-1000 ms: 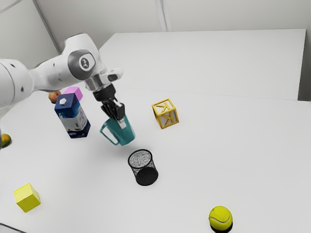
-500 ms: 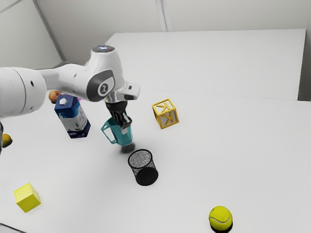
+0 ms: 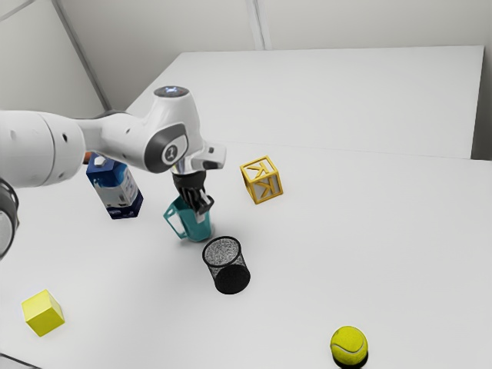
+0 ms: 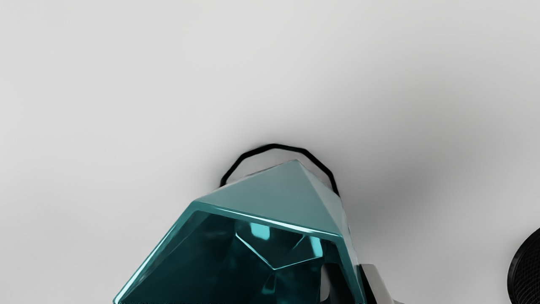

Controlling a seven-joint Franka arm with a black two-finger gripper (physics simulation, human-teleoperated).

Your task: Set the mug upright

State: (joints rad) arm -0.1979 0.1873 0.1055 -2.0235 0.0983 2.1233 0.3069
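Near the black mesh cup (image 3: 223, 252), the gripper (image 3: 201, 215) pinches the glossy teal mug (image 3: 201, 231) by its wall; the wrist view shows a faceted interior (image 4: 211, 261), the exterior view an angular handle (image 3: 174, 227).

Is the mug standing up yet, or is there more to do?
Nearly there, I think! The mug looks about upright, mouth up, its bottom at or close to the table. Right now the hand pinches its wall, one finger inside, one outside. Left to do: settle it if needed, then let go and back away.
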